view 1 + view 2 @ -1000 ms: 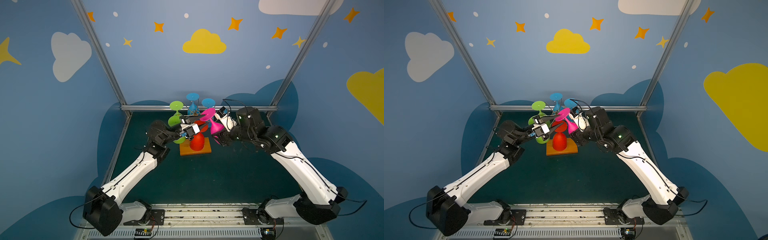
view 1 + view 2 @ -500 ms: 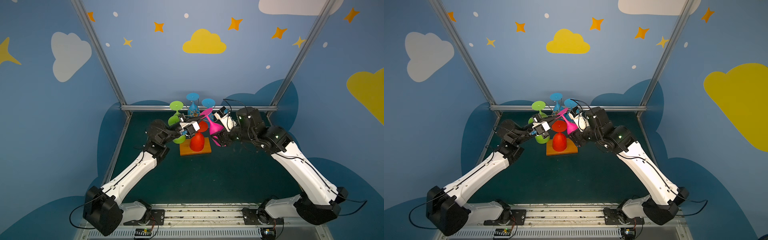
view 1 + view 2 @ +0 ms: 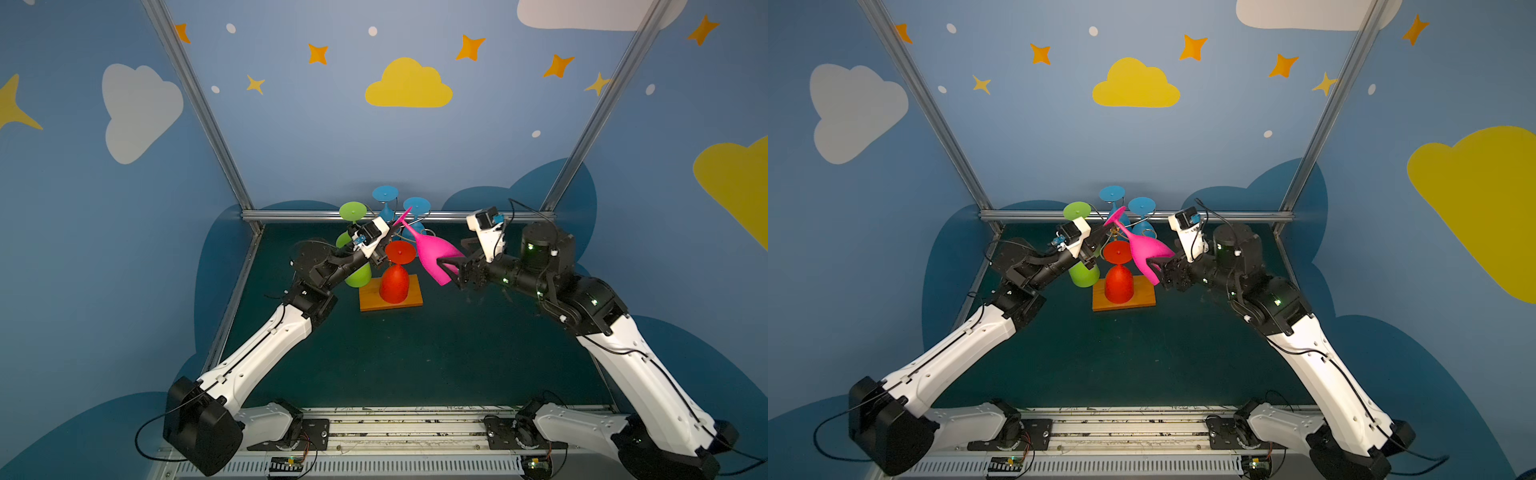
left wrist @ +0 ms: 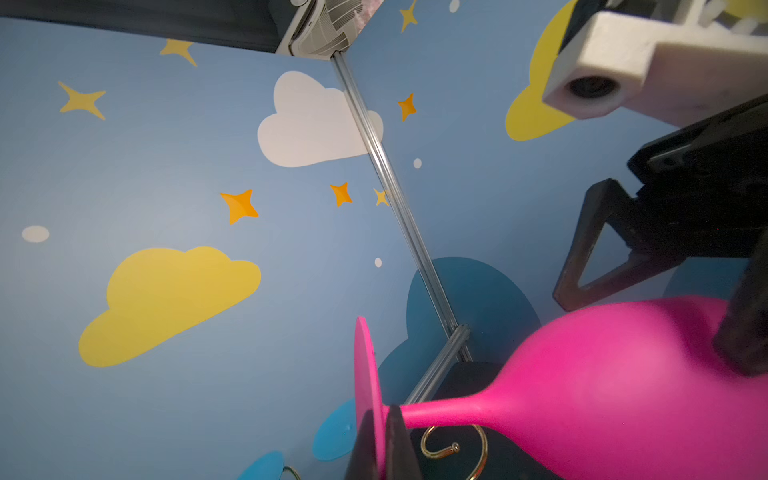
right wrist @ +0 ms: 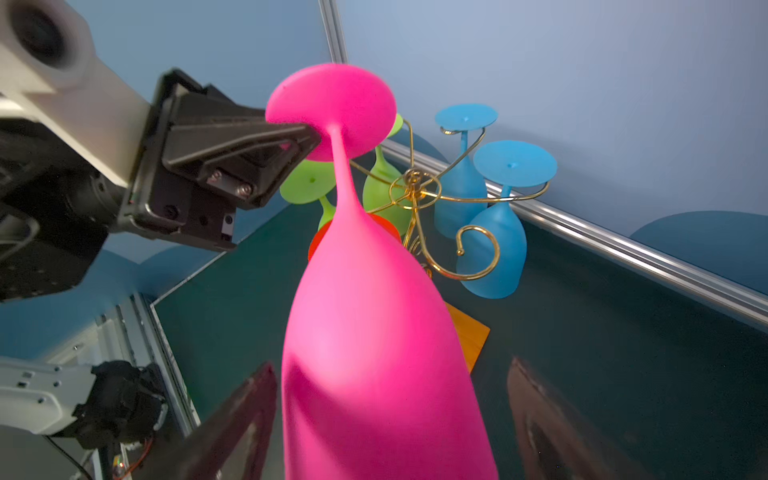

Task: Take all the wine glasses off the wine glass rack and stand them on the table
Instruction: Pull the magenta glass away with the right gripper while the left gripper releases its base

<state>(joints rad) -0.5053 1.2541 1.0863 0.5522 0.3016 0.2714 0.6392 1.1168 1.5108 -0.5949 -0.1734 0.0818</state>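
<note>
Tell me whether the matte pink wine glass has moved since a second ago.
Yes. The pink wine glass has tilted further: in both top views its foot rose up-left to the rear metal rail.

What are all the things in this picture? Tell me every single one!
pink wine glass: 1, pink, tilted beside the rack, clear of the empty hook
red wine glass: 1, red, hanging upside down at the rack's front, over the base
blue wine glasses: 2, blue, hanging at the rack's back
green wine glasses: 2, green, hanging on the rack's left side
wine glass rack: 1, gold wire on an orange-brown wooden base, towards the back of the table
table: 1, dark green
walls: blue, with clouds and stars
left gripper: 1, black, shut on the pink glass's foot
right gripper: 1, black, open around the pink bowl
arms: 2, white and black
</note>
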